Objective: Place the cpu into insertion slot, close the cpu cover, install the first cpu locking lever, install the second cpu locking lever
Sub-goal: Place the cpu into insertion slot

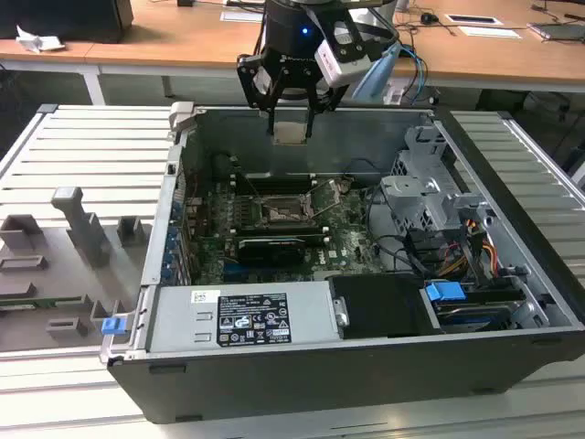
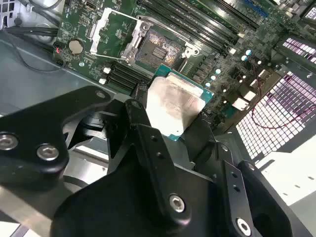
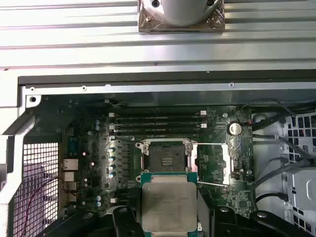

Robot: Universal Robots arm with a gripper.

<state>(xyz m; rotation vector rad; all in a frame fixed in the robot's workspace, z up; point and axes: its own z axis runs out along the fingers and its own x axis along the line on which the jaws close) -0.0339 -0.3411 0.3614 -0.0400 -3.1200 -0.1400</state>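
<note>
holding the cpu (image 3: 168,205), claw (image 1: 291,125) clamped on its edges, above the insertion slot (image 3: 167,159)

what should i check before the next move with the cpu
1. Grip: the end effector is shut on the cpu, with the chip's metal face showing between the fingers: ok.
2. The insertion slot is empty and its pin field is bare: ok.
3. The cpu cover is swung open beside the slot, not over it: ok.
4. cpu squared up over the slot: cannot tell from these angles.
5. cpu corner marks matched to the slot: cannot tell.
</note>
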